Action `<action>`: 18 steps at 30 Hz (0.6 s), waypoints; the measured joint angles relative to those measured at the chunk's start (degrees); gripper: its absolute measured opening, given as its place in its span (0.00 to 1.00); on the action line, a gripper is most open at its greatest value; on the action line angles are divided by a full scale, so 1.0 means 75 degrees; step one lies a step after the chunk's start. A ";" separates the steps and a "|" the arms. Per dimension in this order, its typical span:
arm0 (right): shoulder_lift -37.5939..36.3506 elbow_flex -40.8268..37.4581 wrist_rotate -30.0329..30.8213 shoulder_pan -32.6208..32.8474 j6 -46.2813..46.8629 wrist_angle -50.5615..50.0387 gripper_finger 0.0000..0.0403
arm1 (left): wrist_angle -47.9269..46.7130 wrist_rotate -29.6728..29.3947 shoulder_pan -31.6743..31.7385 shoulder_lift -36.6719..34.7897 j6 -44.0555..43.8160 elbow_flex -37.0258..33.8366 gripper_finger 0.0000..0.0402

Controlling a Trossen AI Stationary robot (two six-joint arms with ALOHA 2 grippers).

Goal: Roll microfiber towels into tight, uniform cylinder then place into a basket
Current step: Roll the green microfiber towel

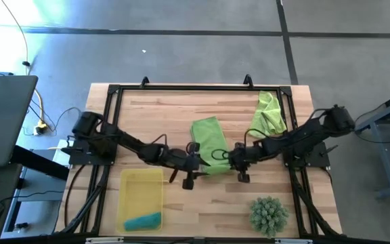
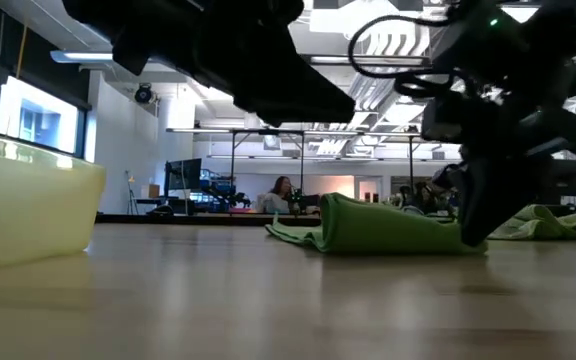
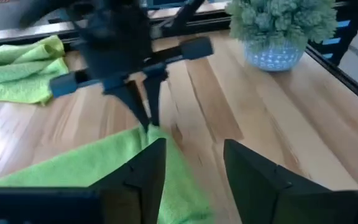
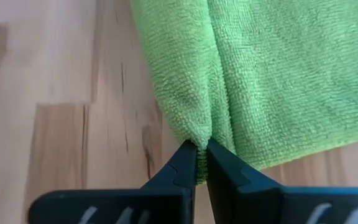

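Note:
A lime green microfiber towel (image 1: 210, 141) lies at the table's middle. My right gripper (image 4: 202, 149) is shut on its near right corner. My left gripper (image 3: 194, 146) stands open just off the towel's near left corner (image 1: 196, 166), one finger over the cloth's edge; whether it touches I cannot tell. A second green towel (image 1: 269, 112) lies crumpled at the far right. The yellow basket (image 1: 124, 186) sits near left, with a rolled teal towel (image 1: 144, 220) inside at its near end. My right gripper pinches the green towel's near right corner (image 4: 199, 134) between its two fingertips, where the cloth is bunched into a small ridge. The fingers slant down from above and from the table's right. The towel's near end stands up in a thick fold; only the part beyond it lies flat on the table.
A spiky green plant in a pot (image 1: 269, 215) stands near the table's near right corner. A black frame rail (image 1: 202, 88) runs round the work area. Bare wood lies between basket and plant (image 1: 208, 203).

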 joint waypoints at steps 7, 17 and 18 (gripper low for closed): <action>0.0182 -0.0005 -0.1103 -0.0590 0.0262 0.0370 0.03 | -0.0111 -0.0811 -0.0178 0.0562 -0.0076 0.0075 0.38; 0.0188 -0.0017 -0.1209 -0.0936 0.0046 0.0445 0.03 | -0.0316 -0.1032 -0.0166 0.0918 -0.0319 0.0079 0.39; 0.0191 -0.0017 -0.1206 -0.0950 0.0022 0.0456 0.03 | -0.0347 -0.1020 -0.0166 0.0958 -0.0327 0.0091 0.39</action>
